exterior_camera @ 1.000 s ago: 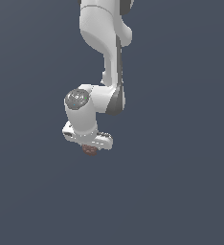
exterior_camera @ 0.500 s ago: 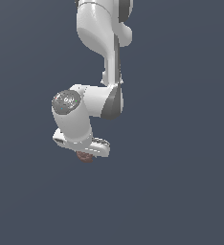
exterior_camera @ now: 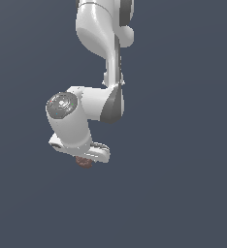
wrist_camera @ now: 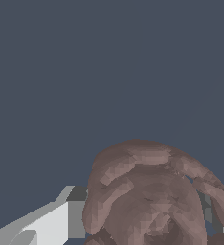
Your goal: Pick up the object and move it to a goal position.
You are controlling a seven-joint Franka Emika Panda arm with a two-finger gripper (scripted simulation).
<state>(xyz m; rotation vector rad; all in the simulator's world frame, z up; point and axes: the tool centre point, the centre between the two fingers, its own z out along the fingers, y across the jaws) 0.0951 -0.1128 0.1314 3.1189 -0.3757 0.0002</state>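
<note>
The object, a small reddish-brown mottled lumpy figure, peeks out just under the white gripper [exterior_camera: 85, 160] in the exterior view; most of it is hidden by the hand. In the wrist view the object [wrist_camera: 147, 196] fills the space between the fingers, with one white and grey finger [wrist_camera: 61, 217] pressed at its side and a sliver of the other [wrist_camera: 207, 203] behind it. The gripper is shut on the object. The arm hangs down from the top of the exterior view, wrist tilted toward that view's left.
A plain dark blue-grey ground [exterior_camera: 183, 193] lies all around the arm. No other objects, containers or edges show in either view.
The wrist has swung toward the exterior view's left and tilted more, carrying the object with it. The object stays held under the hand.
</note>
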